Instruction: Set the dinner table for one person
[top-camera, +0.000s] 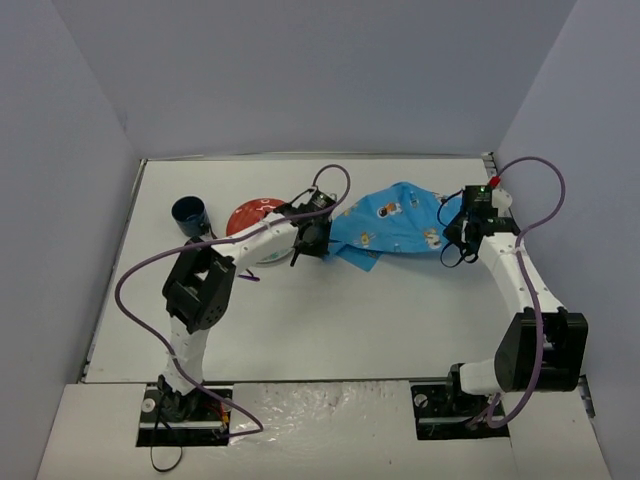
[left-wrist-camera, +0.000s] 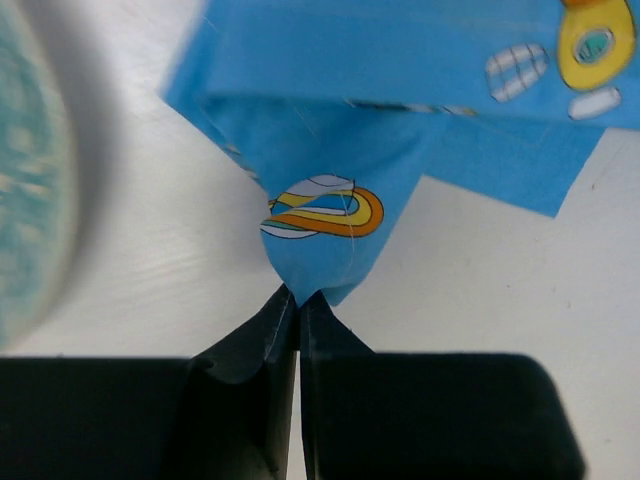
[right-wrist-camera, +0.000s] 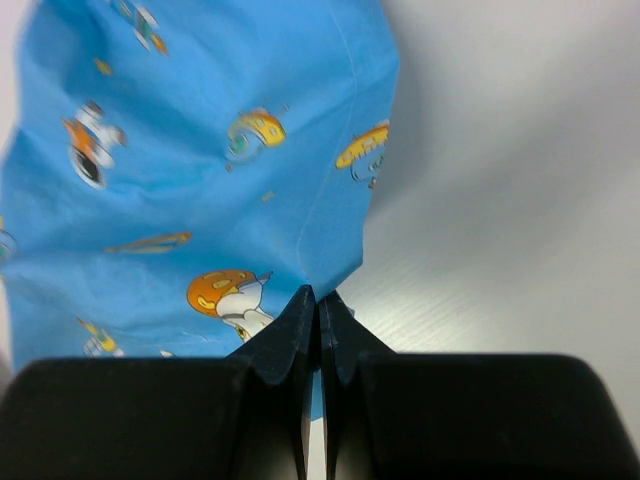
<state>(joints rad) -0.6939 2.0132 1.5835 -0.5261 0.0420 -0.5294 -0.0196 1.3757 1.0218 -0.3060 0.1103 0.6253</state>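
Observation:
A bright-blue cartoon-print cloth mat (top-camera: 392, 222) hangs crumpled between my two grippers over the white dinner table (top-camera: 330, 330). My left gripper (top-camera: 307, 240) is shut on the mat's left corner (left-wrist-camera: 318, 222), pinched at the fingertips (left-wrist-camera: 262, 330). My right gripper (top-camera: 458, 238) is shut on the mat's right edge (right-wrist-camera: 200, 180), which shows in the right wrist view bunched above the jaws. A red plate (top-camera: 248, 215) with a pale dish partly under my left arm lies left of the mat. A dark blue cup (top-camera: 190, 215) stands at the far left.
Purple cables loop from both arms over the table. Grey walls close in the back and sides. A blurred pale dish rim (left-wrist-camera: 30, 180) shows at the left of the left wrist view.

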